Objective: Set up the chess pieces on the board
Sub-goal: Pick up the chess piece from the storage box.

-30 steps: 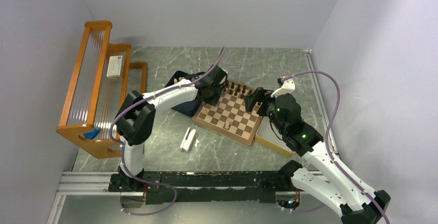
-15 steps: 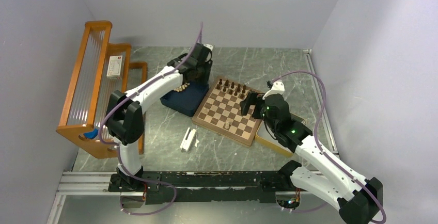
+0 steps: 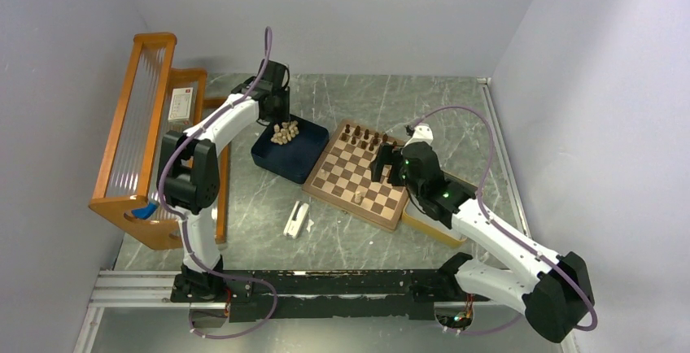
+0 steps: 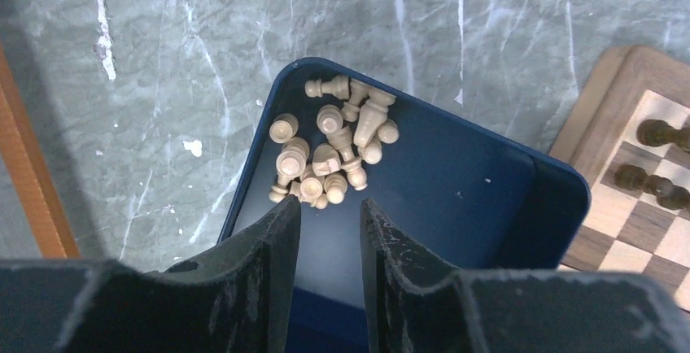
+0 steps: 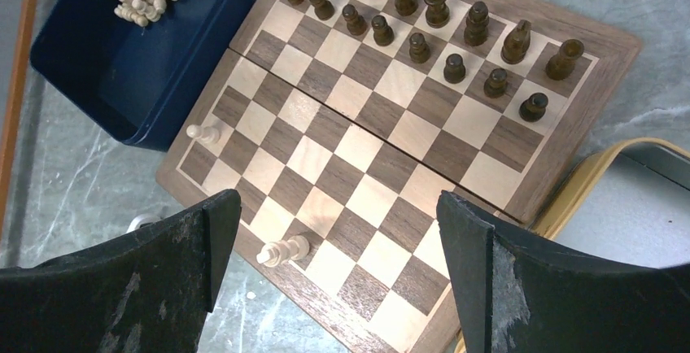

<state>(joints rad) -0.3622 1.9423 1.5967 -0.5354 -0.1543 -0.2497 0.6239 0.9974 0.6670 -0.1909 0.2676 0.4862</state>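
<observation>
The board (image 3: 351, 210) lies mid-table with two rows of dark brown chess pieces (image 3: 364, 137) standing along its far side. Two pale pieces stand on its near half: one (image 5: 283, 251) by the near edge, another (image 5: 203, 133) by the left edge. Several pale pieces (image 4: 329, 154) lie heaped in a dark blue tray (image 4: 456, 190). My left gripper (image 4: 329, 202) hovers over that tray just short of the heap. Its jaws stand narrowly apart with nothing between them. My right gripper (image 5: 338, 207) hangs wide open and empty above the board's (image 5: 366, 150) near half.
An orange wooden rack (image 3: 146, 125) with a small white box (image 3: 181, 103) stands along the left wall. A white object (image 3: 296, 220) lies on the table left of the board. A pale yellow-rimmed tray (image 3: 431, 227) sits under the right arm, against the board's right edge.
My left arm has swung from the board's far left corner out over the blue tray, its jaws narrowing. My right arm has shifted left over the board, still wide open.
</observation>
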